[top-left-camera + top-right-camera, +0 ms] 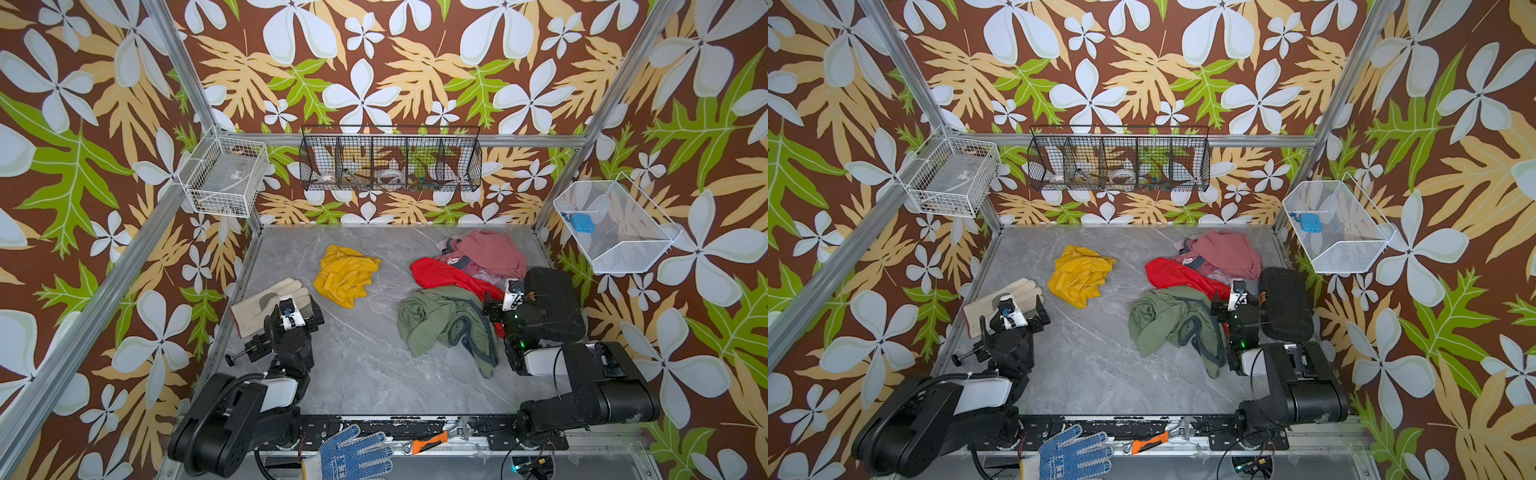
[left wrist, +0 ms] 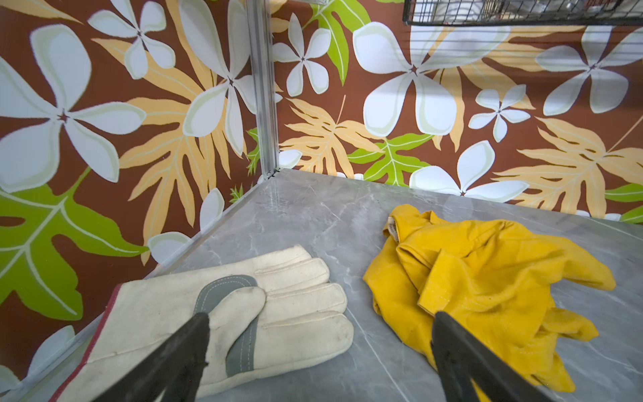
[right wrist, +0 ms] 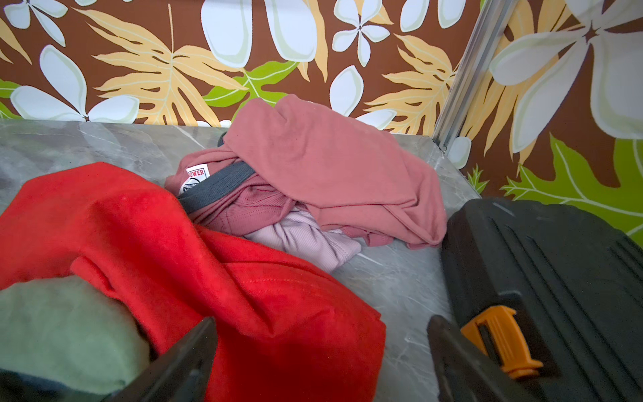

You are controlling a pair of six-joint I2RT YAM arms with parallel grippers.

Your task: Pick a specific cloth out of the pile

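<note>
On the desk [image 1: 361,374], far and left of centre, the cloth [image 1: 346,274] lies crumpled on its own, well apart from the pile [image 1: 457,291] on the right. Pile is now olive garment [image 1: 440,320], red cloth [image 1: 444,274] and pink garment [image 1: 492,253], all overlapping.

Left claw [image 2: 320,316]: jaws wide, empty, over the edge of the work glove [image 1: 257,307] at near left. The cloth sits just beyond it, not touched.

Right claw [image 3: 322,322]: jaws wide, nothing between them, over the near-right edge of the red cloth, beside the black case [image 1: 552,303].

Read: separation looks done, target is clear of the heap and neither claw holds fabric. Step in hand looks like let-go/back-off, or a fresh approach, can't tell which.

If the cloth needs lifting, left claw is the closer one. It needs a short reach far-right, a drop onto a raised fold and a full close. Soft fabric, so pinch a ridge, not a flat patch. Keep the glove out of the bite.
</note>
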